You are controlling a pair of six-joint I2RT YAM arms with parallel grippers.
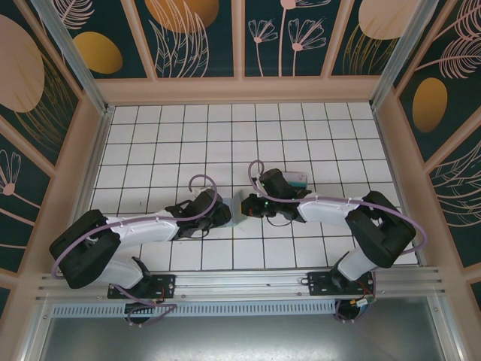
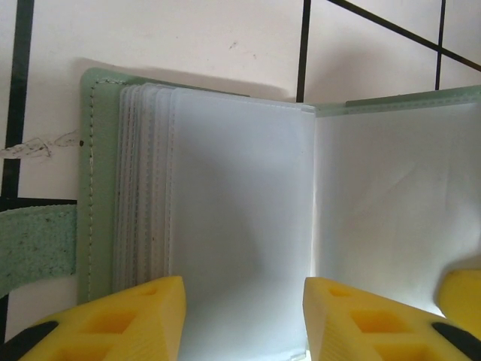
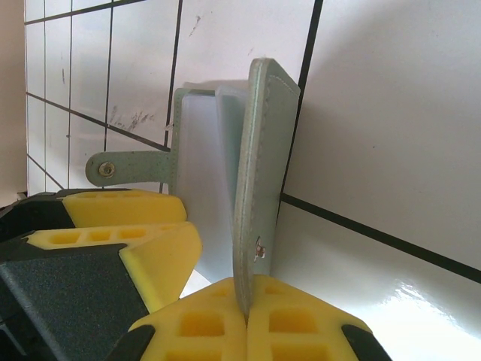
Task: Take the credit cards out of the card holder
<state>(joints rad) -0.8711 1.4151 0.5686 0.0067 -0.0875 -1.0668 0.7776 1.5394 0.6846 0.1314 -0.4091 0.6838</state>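
The card holder point(image 1: 231, 213) sits near the middle of the white tiled tabletop point(image 1: 188, 135), wedged between the 2 arms that reach in from the near left and near right. It lies open. In the left wrist view the card holder point(image 2: 240, 210) shows a stack of clear sleeves fanned on its left half and 1 sleeve spread flat on its right half, and no card can be made out in them. A sage strap point(image 2: 37, 248) sticks out to the left across a dark grout line.

The left pincer point(image 2: 244, 301) hangs over the near edge of the sleeves with its 2 yellow fingers apart, the clear plastic showing in the gap between them.

The right pincer point(image 3: 246, 297) is clamped together on the edge of 1 cover, so that half of the card holder point(image 3: 259, 150) stands up nearly on edge off the tiles. The yellow fingers point(image 3: 128, 226) of the other arm crowd in just beside it on the left, and the strap's snap point(image 3: 109, 169) shows beyond them.

The credit cards point(image 1: 301, 179) lie in a small teal-and-white pile just beyond the right arm's wrist, which partly covers them from above. Purple cables point(image 1: 197, 180) loop over both arms, and an aluminium rail point(image 1: 240, 282) runs along the near edge.
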